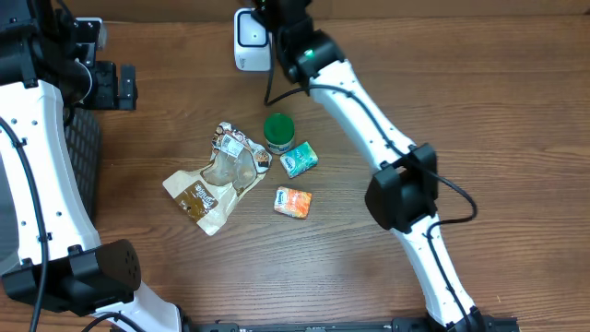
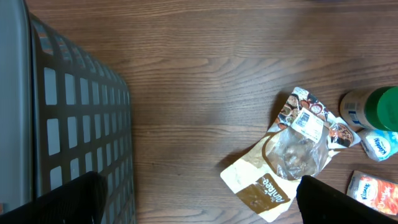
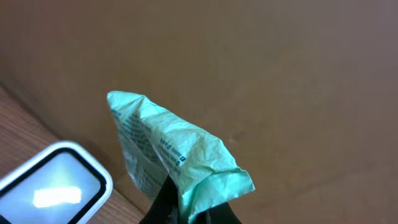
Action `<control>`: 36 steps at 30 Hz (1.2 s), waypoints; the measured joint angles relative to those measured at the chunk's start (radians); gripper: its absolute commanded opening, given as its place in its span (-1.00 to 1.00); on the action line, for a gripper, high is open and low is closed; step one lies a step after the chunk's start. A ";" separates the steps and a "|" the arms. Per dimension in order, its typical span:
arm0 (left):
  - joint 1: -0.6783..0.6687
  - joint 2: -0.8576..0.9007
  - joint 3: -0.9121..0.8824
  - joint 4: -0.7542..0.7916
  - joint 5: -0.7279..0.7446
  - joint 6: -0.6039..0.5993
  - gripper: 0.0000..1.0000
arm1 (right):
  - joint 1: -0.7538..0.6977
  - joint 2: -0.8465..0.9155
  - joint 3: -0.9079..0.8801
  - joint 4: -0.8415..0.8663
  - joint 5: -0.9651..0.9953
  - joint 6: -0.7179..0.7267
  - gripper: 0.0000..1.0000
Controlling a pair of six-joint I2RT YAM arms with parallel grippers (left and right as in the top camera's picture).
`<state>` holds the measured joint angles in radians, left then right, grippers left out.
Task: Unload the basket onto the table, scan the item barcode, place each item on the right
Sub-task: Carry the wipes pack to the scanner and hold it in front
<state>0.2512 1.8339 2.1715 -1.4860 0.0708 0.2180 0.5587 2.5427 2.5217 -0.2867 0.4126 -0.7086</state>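
Note:
My right gripper (image 3: 189, 210) is shut on a crumpled pale green packet (image 3: 165, 149), which it holds up with its printed side turned toward the white scanner (image 3: 53, 186) at the lower left. Seen from overhead, the right gripper (image 1: 270, 20) hangs at the table's far edge right beside the scanner (image 1: 249, 41), and the arm hides the packet. At the far left, my left gripper (image 1: 115, 85) stands open with nothing in it. In the left wrist view its dark fingertips (image 2: 336, 202) frame wood and a torn snack pouch.
A torn snack pouch (image 1: 217, 180), a green-lidded jar (image 1: 278, 131), a teal pack (image 1: 300, 159) and an orange pack (image 1: 293, 202) lie mid-table. A dark mesh basket (image 2: 74, 124) stands along the left edge, under the left arm.

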 measured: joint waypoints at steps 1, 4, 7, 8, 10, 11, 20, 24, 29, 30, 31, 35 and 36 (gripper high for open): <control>0.000 0.000 0.000 0.000 0.000 0.000 0.99 | 0.005 0.014 0.000 0.023 0.005 -0.040 -0.92; 0.000 0.000 0.000 0.000 0.000 0.000 0.99 | 0.013 0.059 0.000 0.048 0.009 -0.144 -0.92; 0.000 0.000 0.000 0.000 0.000 0.000 0.99 | 0.011 0.113 0.000 0.047 0.014 -0.259 -0.92; 0.000 0.000 0.000 0.000 0.000 0.000 0.99 | 0.011 0.119 0.000 0.047 0.014 -0.286 -0.92; 0.000 0.000 0.000 0.000 0.000 0.000 0.99 | 0.011 0.132 0.000 0.051 0.014 -0.326 -0.92; 0.000 0.000 0.000 0.000 0.000 0.000 0.99 | 0.012 0.135 0.000 0.055 0.014 -0.347 -0.92; 0.000 0.000 0.000 0.000 0.000 0.000 0.99 | 0.023 0.137 0.000 0.062 0.010 -0.491 -0.92; 0.000 0.000 0.000 0.000 0.000 0.000 0.99 | 0.038 0.137 0.000 0.055 0.009 -0.525 -0.92; 0.000 0.000 0.000 0.000 0.000 0.000 0.99 | 0.058 0.137 0.000 0.029 0.002 -0.544 -0.92; 0.000 0.000 0.000 0.000 0.000 0.000 0.99 | 0.060 0.137 0.000 0.030 0.002 -0.546 -0.92; 0.000 0.000 0.000 0.000 0.000 0.000 0.99 | 0.060 0.137 0.000 0.031 0.001 -0.547 -0.92; 0.000 0.000 0.000 0.000 0.000 0.000 0.99 | 0.062 0.137 0.000 0.039 0.006 -0.549 -0.92; 0.000 0.000 0.000 0.000 0.000 0.000 0.99 | 0.062 0.137 0.000 0.050 0.011 -0.549 -0.92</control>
<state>0.2512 1.8339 2.1715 -1.4857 0.0708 0.2180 0.6205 2.6801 2.5217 -0.2363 0.4240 -1.2572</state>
